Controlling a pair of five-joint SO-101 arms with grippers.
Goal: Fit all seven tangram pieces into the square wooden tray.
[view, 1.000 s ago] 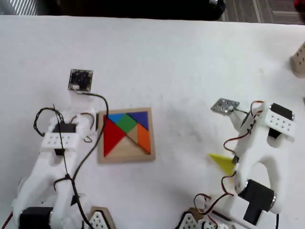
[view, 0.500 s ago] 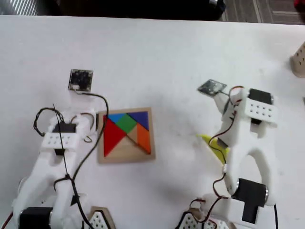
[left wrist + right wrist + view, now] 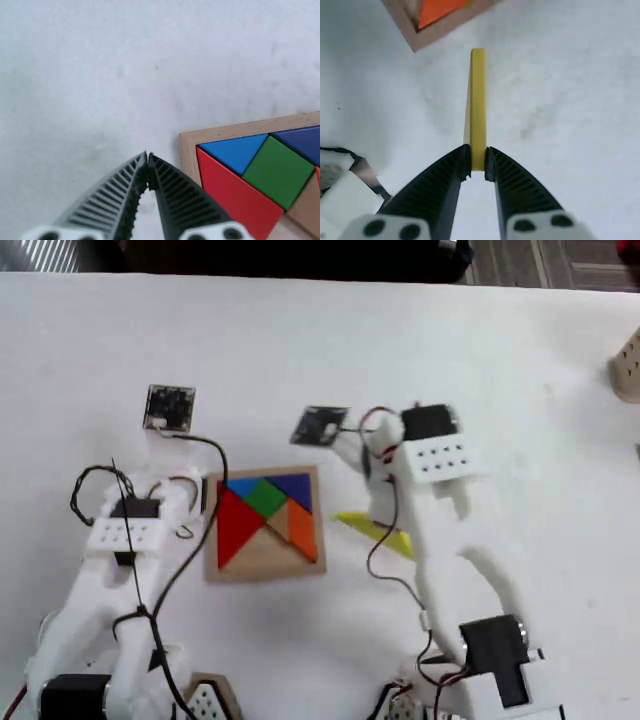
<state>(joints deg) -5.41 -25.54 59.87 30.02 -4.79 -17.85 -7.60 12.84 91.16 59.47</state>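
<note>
My left jaws were pressed together and empty, just beside the left rim of the wooden tray (image 3: 268,577), out of the way. In the tray lay the red triangle (image 3: 238,523), the green square (image 3: 266,498) and the orange piece (image 3: 302,528), with blue ones along the far side. The pale stretch on the near side looked unfilled, though I could not be sure. My right jaws pinched the yellow triangle (image 3: 478,105) on its edge, just beside the tray's right rim. To do this well, I judged I should carry it over the pale gap, turn it flat, line its long side up with the neighbouring pieces, and lower it fully before letting go. The counter (image 3: 480,360) was plain white, and the room beyond its far edge lay dark.
</note>
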